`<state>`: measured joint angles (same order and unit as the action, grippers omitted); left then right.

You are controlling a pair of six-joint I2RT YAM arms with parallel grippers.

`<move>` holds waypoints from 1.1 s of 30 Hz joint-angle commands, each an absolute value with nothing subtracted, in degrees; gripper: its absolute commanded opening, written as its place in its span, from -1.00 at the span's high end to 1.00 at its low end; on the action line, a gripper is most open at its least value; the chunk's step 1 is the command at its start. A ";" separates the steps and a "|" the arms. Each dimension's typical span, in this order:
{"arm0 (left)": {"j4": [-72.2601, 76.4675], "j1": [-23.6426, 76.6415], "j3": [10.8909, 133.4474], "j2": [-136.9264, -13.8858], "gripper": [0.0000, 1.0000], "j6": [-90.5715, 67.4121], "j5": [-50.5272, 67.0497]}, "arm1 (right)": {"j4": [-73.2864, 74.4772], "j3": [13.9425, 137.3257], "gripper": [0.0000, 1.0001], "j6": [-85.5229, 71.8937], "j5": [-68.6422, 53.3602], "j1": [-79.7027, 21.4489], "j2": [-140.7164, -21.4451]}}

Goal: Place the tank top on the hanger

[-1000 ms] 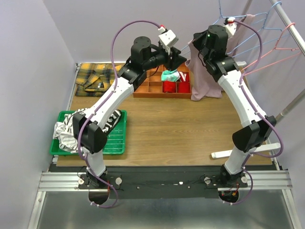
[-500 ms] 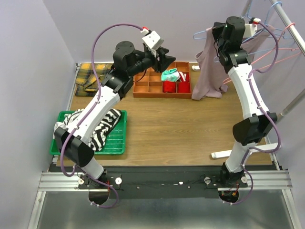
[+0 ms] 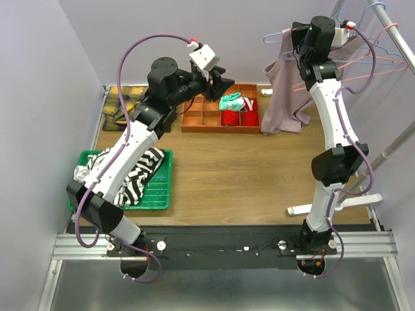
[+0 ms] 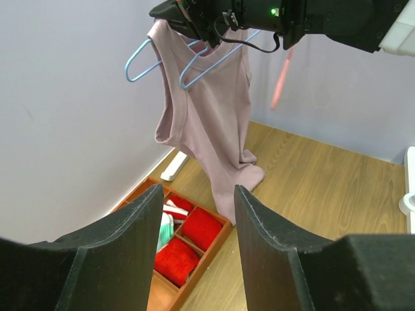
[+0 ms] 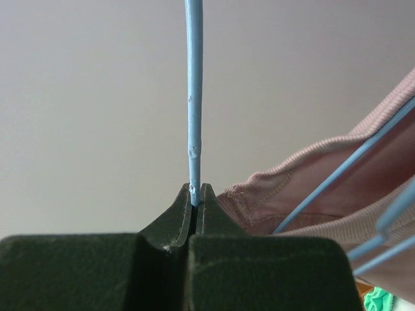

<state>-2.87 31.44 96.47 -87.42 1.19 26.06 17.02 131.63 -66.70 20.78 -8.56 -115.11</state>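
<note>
The mauve-pink tank top [image 3: 283, 97] hangs from a light-blue wire hanger [image 3: 275, 37] held high at the back right, its hem touching the table. My right gripper [image 3: 298, 40] is shut on the hanger's wire; the right wrist view shows the wire [image 5: 194, 97] pinched between the jaws [image 5: 196, 189], with the top's strap [image 5: 337, 188] beside it. My left gripper [image 3: 224, 81] is open and empty, apart from the top, above the orange tray. The left wrist view shows the top [image 4: 214, 110] on the hanger [image 4: 139, 61] beyond its open fingers [image 4: 198, 194].
An orange compartment tray [image 3: 209, 120] holds red cloths and green-white socks. A green tray [image 3: 162, 193] holds the striped garment [image 3: 123, 175]. A yellow plaid cloth [image 3: 126, 107] lies at the back left. A clothes rail [image 3: 397, 35] with a pink hanger [image 3: 382, 63] stands at the right.
My right arm has lifted the hanger with the tank top higher and to the right, toward the rail. My left arm has pulled back to the left, away from the top.
</note>
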 commanded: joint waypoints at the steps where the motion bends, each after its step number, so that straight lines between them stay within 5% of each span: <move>1: -3.52 31.11 95.27 -86.39 -0.12 2.03 25.22 | 15.03 135.08 0.99 -67.15 17.67 -9.23 -115.93; 33: -6.68 31.11 91.85 -82.79 -0.12 3.08 25.75 | 7.48 142.12 0.99 -76.29 28.47 -9.93 -119.44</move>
